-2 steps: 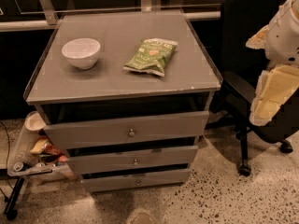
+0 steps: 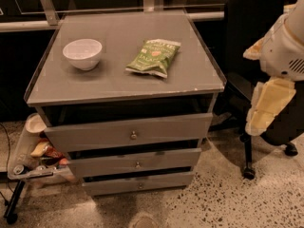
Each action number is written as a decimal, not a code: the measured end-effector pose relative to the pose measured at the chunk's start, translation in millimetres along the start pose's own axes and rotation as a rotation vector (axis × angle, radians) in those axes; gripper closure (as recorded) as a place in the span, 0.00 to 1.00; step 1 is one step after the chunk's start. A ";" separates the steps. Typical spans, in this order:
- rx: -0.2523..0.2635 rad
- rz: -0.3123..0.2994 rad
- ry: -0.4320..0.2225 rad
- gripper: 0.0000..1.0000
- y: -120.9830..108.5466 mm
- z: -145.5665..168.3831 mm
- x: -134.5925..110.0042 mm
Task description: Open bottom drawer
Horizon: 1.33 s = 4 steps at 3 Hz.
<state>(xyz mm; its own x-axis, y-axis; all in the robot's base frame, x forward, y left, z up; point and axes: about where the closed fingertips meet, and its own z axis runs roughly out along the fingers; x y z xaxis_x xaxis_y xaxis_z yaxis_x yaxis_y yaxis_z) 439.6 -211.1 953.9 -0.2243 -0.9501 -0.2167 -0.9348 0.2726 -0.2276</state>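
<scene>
The grey cabinet (image 2: pixel 118 82) has three drawers. The bottom drawer (image 2: pixel 114 186) is the slimmest grey front, lowest down, with a small round knob (image 2: pixel 140 185), and it sits nearly flush under the middle drawer (image 2: pixel 109 165). The top drawer (image 2: pixel 95 136) is the tallest. My gripper (image 2: pixel 267 107), cream-coloured on a white arm (image 2: pixel 285 49), hangs at the right of the cabinet, level with the top drawer and well above and right of the bottom drawer. It touches nothing.
A white bowl (image 2: pixel 82 53) and a green snack bag (image 2: pixel 153 57) lie on the cabinet top. A black office chair (image 2: pixel 251 42) stands at the right behind my arm. A low rack with snacks (image 2: pixel 35 156) sits at the left. The floor is speckled.
My arm and gripper have moved slightly down and to the left, toward the cabinet. The drawers have not moved.
</scene>
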 end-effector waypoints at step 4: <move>-0.158 0.005 0.003 0.00 46.0 145.0 0.7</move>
<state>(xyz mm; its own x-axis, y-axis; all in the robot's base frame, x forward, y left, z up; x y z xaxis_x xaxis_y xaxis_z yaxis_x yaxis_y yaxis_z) 436.4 -177.3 805.6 -0.2294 -0.9495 -0.2143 -0.9654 0.2500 -0.0740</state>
